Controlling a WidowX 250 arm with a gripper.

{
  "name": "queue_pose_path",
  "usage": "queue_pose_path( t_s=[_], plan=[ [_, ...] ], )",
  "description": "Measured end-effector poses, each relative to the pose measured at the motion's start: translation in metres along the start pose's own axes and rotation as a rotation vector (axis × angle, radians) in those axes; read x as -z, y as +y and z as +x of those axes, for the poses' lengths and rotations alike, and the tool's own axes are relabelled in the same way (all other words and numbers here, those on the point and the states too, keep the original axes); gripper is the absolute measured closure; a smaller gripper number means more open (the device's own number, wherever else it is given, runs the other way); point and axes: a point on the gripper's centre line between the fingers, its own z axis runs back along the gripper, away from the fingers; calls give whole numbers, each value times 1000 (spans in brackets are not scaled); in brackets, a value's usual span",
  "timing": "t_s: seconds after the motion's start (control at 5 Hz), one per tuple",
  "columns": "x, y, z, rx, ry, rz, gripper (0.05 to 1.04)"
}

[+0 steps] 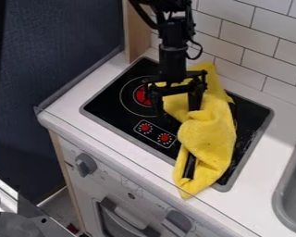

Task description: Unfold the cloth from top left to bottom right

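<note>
With the gripper spread wide, the top left of the cloth should be pinched softly, then pulled low toward the bottom right corner of the stove.

Robot arm: upper end cut off by top edge.
Stovetop: partly hidden under yellow cloth.
Black strip: partly covered by cloth; identity undetermined.
Sink: cut off at right.
Oven door: lower part beyond bottom edge.

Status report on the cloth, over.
Pincer open at cloth's upper part. Cloth bunched on stove. Possible snag: dark strip in folds, unidentified.
</note>
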Motion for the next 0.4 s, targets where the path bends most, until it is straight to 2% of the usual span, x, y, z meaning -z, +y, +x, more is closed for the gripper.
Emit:
queue_pose_path(
  t_s=[0.2, 0.4],
  plan=[
    [3, 7, 7, -25, -9, -9, 84],
    [7, 7, 10, -34, 2, -39, 137]
  ],
)
